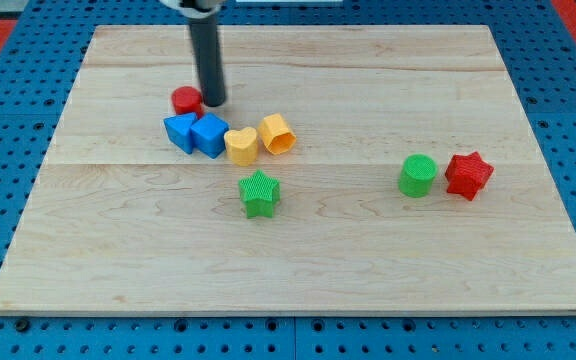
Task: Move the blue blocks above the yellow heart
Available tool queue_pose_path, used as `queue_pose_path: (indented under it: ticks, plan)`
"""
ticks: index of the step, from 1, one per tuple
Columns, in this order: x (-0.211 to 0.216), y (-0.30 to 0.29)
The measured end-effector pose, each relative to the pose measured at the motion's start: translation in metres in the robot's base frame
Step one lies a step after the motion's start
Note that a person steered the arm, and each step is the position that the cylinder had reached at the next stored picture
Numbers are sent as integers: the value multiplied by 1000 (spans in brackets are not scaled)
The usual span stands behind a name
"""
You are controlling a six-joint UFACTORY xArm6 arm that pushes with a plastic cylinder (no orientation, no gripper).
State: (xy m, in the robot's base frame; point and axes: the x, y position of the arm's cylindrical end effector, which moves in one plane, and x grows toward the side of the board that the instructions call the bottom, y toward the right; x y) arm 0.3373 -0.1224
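Worktop [298, 285]: pale wooden board on a blue pegboard; its near edge runs along the view's bottom, and a wide bare strip lies between that edge and the nearest block.
Green star [259, 193]: nearest block, left of centre, apart from the others, bare wood on its left, right and bottom sides.
Green cylinder [418, 176]: right half of the board, upright, just beside the red star.
Red star [468, 175]: on the view's right of the green cylinder, with bare board between it and the right edge.
Yellow heart [241, 145]: in the central cluster, touching the blue cube on its left; the other yellow block sits against its right.
Yellow block [277, 134]: an angular, hollow-looking piece tilted on its side; exact shape unclear.
Blue cube [210, 135]: directly left of the yellow heart, level with it.
Blue block [180, 131]: wedged against the blue cube's left side; shape hard to make out.
Red cylinder [186, 99]: just above the blue pair, beside the rod.
My tip [212, 103]: end of the dark rod, on the board just right of the red cylinder and just above the blue cube.
End effector: a plain rod, nothing to spread or pinch.
Far zone: broad bare wood from the cluster to the top edge, and across the upper right.
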Motion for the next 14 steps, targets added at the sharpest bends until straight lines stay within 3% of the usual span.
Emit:
queue_pose_path:
  ticks: [2,4,5,6,7,9,10,11,14]
  plan:
    - [0,-128]
    - [-9,-16]
    - [26,-56]
    - [58,-58]
    - [75,-42]
    - [75,59]
    - [72,62]
    - [76,8]
    - [9,-23]
